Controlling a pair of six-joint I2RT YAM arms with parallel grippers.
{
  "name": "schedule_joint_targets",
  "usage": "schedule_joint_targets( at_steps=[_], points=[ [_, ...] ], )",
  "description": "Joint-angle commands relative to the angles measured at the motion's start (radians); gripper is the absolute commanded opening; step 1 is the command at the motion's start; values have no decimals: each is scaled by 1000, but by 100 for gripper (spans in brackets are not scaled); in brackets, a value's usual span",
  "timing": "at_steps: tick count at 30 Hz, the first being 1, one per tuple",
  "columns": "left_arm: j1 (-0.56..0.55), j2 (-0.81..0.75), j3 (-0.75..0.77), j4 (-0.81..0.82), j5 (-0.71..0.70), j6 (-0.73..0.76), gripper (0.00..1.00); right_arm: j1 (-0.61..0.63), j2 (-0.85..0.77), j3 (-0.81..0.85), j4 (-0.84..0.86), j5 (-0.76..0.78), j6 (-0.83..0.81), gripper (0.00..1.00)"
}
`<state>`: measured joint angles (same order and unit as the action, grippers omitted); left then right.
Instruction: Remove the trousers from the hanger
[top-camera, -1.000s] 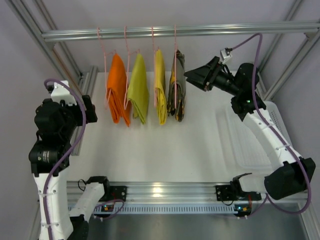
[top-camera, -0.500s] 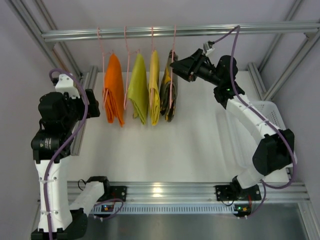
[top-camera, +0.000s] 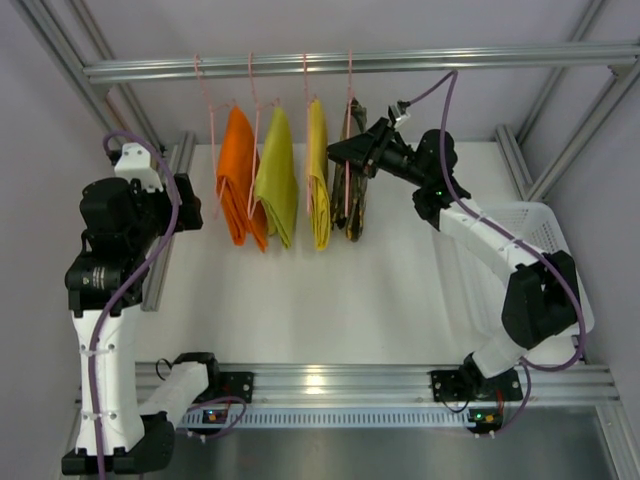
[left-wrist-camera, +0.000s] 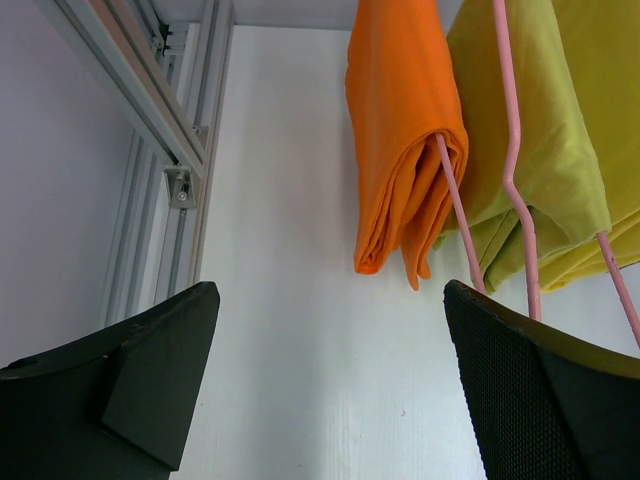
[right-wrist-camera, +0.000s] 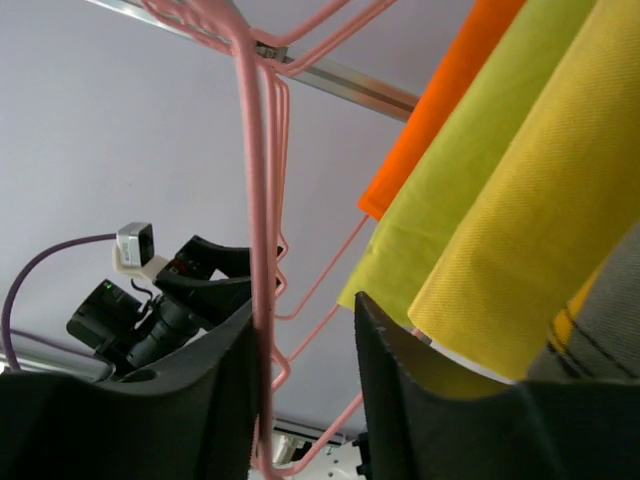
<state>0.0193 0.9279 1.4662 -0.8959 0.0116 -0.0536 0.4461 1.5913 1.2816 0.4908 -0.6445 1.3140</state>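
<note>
Right pincer (top-camera: 338, 152) sits high, close under the rail (top-camera: 400, 62). Its fingers (right-wrist-camera: 420, 400) are spread a little, with the pale-pink wire of the hanger (right-wrist-camera: 262, 250) standing in the gap. The wire lies along one finger's inner edge and clear of the other, so we see no pinch.

The trousers (top-camera: 357, 195) hang on that hanger, just below this pincer and under its wrist. Their long axis runs straight down from the rail toward the bench (top-camera: 320, 290), with the loose ends lowest. The hanger's hook points up, over the rail. The broad faces of the cloth turn left and right, so the narrow edge faces the arm bases.

Edges and room:
- Just past the right fingertips hangs the yellow garment (top-camera: 319, 185), close beside the trousers. We cannot tell whether they touch.
- Farther that way hang the lime garment (top-camera: 277, 180) and then the orange garment (top-camera: 235, 185), each on its own pink hanger.
- Back along the right arm the air is open as far as the white basket (top-camera: 545, 225).
- Bare bench lies beneath the hanging ends.

Left pincer (left-wrist-camera: 330, 295) is spread wide and holds nothing. The orange garment hangs ahead of it, toward one fingertip. The trousers are well apart from it, beyond all three plain garments.
</note>
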Motion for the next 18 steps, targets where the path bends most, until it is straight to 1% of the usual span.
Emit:
schedule_joint_targets(
  at_steps=[1, 2, 5, 6, 7, 8, 12, 18],
  points=[
    [5, 2, -10, 68, 19, 1, 99, 17, -37, 19, 135, 9, 10, 36],
    [5, 2, -10, 71, 18, 1, 99, 17, -34, 27, 131, 6, 11, 27],
    [5, 3, -12, 77, 13, -8, 99, 13, -39, 56, 121, -4, 10, 8],
    [5, 3, -12, 78, 13, -11, 99, 6, -51, 61, 115, -7, 11, 4],
    [5, 3, -10, 78, 13, -15, 99, 6, -57, 65, 111, -9, 11, 4],
    [5, 6, -9, 78, 22, -20, 99, -3, -63, 71, 108, -10, 13, 0],
    [5, 23, 6, 86, 71, -52, 99, -33, -105, 107, 101, -29, 7, 0],
    [5, 34, -6, 152, 131, -58, 99, -56, -136, 198, 199, -57, 7, 0]
  ],
)
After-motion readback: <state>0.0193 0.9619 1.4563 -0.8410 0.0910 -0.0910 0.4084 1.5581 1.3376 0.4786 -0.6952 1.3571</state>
